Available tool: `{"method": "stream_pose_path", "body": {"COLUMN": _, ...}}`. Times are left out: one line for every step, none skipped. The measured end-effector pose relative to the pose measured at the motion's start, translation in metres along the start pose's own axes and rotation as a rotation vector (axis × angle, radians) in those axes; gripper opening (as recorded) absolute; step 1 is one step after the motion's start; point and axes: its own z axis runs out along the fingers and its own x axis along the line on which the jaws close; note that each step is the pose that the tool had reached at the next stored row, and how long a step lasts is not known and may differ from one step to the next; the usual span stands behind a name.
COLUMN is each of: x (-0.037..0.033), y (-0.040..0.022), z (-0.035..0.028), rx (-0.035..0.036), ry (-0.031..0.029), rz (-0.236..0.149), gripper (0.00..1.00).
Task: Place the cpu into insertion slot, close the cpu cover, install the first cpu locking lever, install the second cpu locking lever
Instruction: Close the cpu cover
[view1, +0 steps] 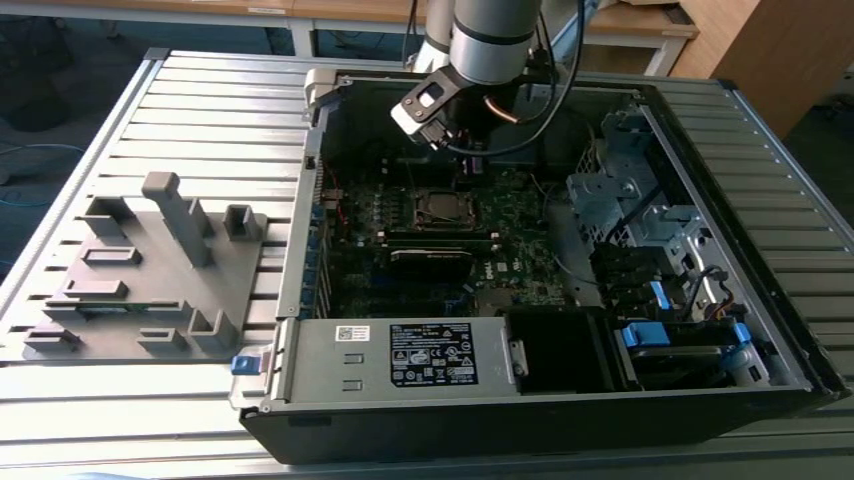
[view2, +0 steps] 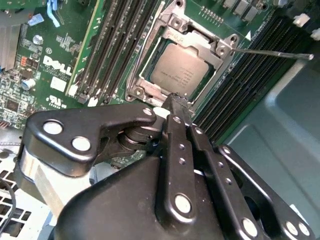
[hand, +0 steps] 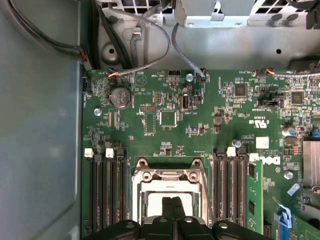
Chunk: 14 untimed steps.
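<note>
At the edge of the cpu cover (view2: 197, 42), our end effector (view2: 176, 99) is clenched on nothing, and we judge a slip off it could gouge the cpu (view2: 175, 72).

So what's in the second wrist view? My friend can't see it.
The silver-grey cpu lies framed by the silvery cpu cover on a green circuit board. The black gripper, fingers shut together, points at the cover's edge.

The cpu (view2: 174, 75), a flat square chip with a dull silver-grey top, sits seated in the insertion slot (view1: 439, 207) of the green circuit board (hand: 165, 100). The cpu cover (view2: 196, 36), a silvery square frame, lies flat around the chip. One locking lever (view2: 270, 52), a thin metal rod, projects outward from a slot corner.
</note>
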Motion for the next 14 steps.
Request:
{"method": "stream_pose_path", "body": {"x": 0.0000, "y": -0.0019, "z": 0.0004, "rx": 0.0000, "ry": -0.0001, "rz": 0.000, "gripper": 0.11}}
{"method": "stream_pose_path", "body": {"x": -0.0001, "y": -0.0045, "z": 0.0009, "rx": 0.0001, "ry": -0.0002, "rz": 0.000, "gripper": 0.11}}
{"method": "stream_pose_path", "body": {"x": -0.0001, "y": -0.0073, "z": 0.0016, "rx": 0.0001, "ry": -0.0001, "rz": 0.000, "gripper": 0.11}}
{"method": "stream_pose_path", "body": {"x": -0.0002, "y": -0.0100, "z": 0.0026, "rx": 0.0001, "ry": 0.0000, "rz": 0.000, "gripper": 0.11}}
{"method": "stream_pose_path", "body": {"x": -0.0003, "y": -0.0119, "z": 0.0039, "rx": 0.0001, "ry": -0.0001, "rz": 0.000, "gripper": 0.11}}
{"method": "stream_pose_path", "body": {"x": -0.0003, "y": -0.0130, "z": 0.0058, "rx": 0.0001, "ry": -0.0002, "rz": 0.000, "gripper": 0.11}}
{"method": "stream_pose_path", "body": {"x": -0.0004, "y": -0.0137, "z": 0.0076, "rx": 0.0001, "ry": -0.0002, "rz": 0.000, "gripper": 0.11}}
{"method": "stream_pose_path", "body": {"x": -0.0005, "y": -0.0144, "z": 0.0094, "rx": 0.0001, "ry": -0.0002, "rz": 0.000, "gripper": 0.11}}
{"method": "stream_pose_path", "body": {"x": -0.0006, "y": -0.0152, "z": 0.0112, "rx": 0.0001, "ry": -0.0002, "rz": 0.000, "gripper": 0.11}}
{"method": "stream_pose_path", "body": {"x": -0.0006, "y": -0.0160, "z": 0.0126, "rx": 0.0000, "ry": -0.0001, "rz": 0.000, "gripper": 0.11}}
{"method": "stream_pose_path", "body": {"x": -0.0007, "y": -0.0166, "z": 0.0137, "rx": 0.0001, "ry": -0.0001, "rz": 0.000, "gripper": 0.11}}
{"method": "stream_pose_path", "body": {"x": -0.0007, "y": -0.0168, "z": 0.0140, "rx": 0.0001, "ry": -0.0002, "rz": 0.000, "gripper": 0.11}}
{"method": "stream_pose_path", "body": {"x": -0.0007, "y": -0.0168, "z": 0.0140, "rx": 0.0002, "ry": -0.0003, "rz": 0.000, "gripper": 0.11}}
{"method": "stream_pose_path", "body": {"x": -0.0007, "y": -0.0168, "z": 0.0140, "rx": 0.0003, "ry": -0.0003, "rz": 0.000, "gripper": 0.11}}
